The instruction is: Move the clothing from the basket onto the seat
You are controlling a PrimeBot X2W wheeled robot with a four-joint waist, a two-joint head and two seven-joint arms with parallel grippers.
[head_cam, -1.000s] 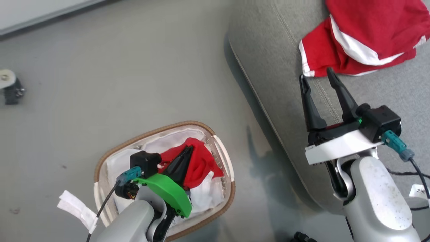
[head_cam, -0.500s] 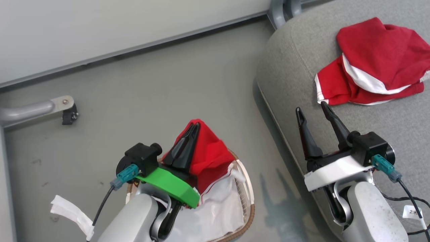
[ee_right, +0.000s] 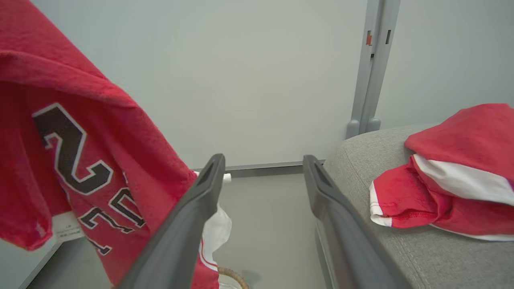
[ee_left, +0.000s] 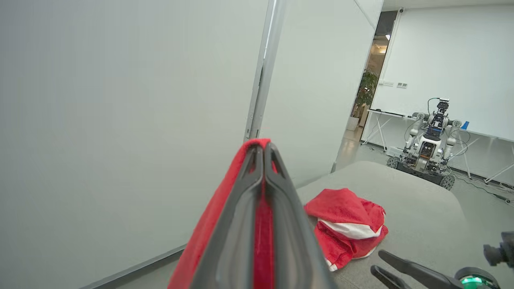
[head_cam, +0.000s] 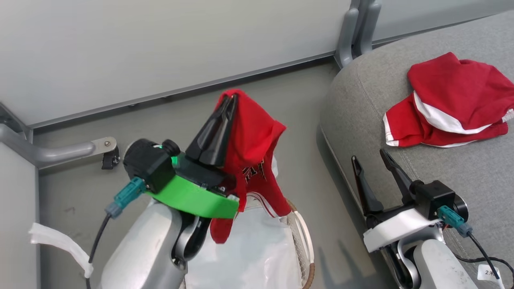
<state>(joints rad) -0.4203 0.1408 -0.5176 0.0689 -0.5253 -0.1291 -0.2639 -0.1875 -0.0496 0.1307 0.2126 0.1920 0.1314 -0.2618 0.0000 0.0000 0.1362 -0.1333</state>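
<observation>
Head view, left gripper (head_cam: 231,97): jaws pinched shut on the red jersey (head_cam: 257,136), hanging above the basket (head_cam: 304,241)
Head view, right gripper (head_cam: 369,157): jaws wide and empty, by the seat's (head_cam: 361,104) left edge
Left wrist view, other red garment (ee_left: 345,216): bunched up on the seat, in from its edge
Right wrist view, red jersey: dangles left of the wide jaws, black numbers showing

Basket (head_cam: 305,245) on floor (head_cam: 180,116), left of seat (head_cam: 361,104); one garment (head_cam: 453,104) on seat; another garment (head_cam: 253,136) above basket.
</observation>
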